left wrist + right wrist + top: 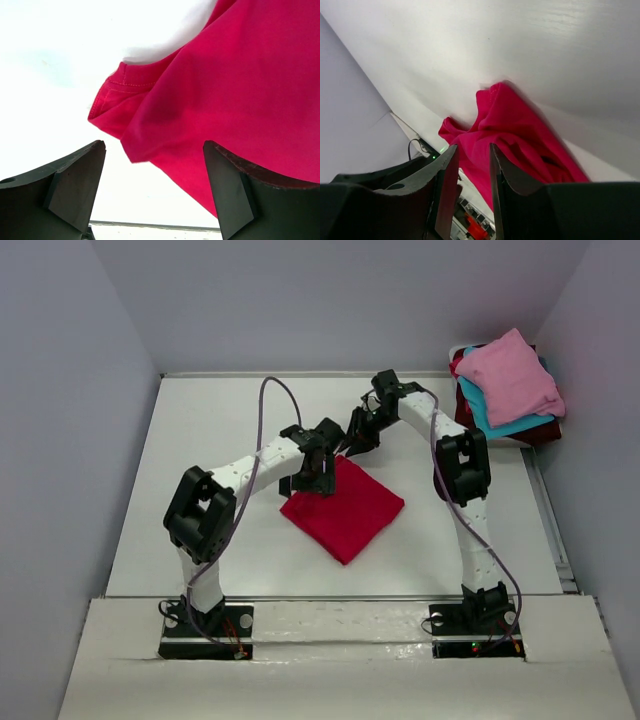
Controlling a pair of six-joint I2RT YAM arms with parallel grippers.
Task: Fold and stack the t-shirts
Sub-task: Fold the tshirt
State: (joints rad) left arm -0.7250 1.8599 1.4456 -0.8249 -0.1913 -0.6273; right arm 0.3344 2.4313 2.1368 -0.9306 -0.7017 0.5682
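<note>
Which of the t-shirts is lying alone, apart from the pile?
The crimson-red t-shirt, folded in the middle of the table. The light pink t-shirt, teal-blue t-shirt and dark maroon t-shirt are piled at the far right corner.

Your red shirt [345, 508] is soft matt cloth; the table [200, 460] looks smooth, matt; fingers [75, 185] are matt plastic.

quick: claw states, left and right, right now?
Left claw: open, holding nothing, at the edge of the crimson-red cloth t-shirt.
Right claw: nearly closed by that shirt's corner; whether it grips cannot be told.
</note>
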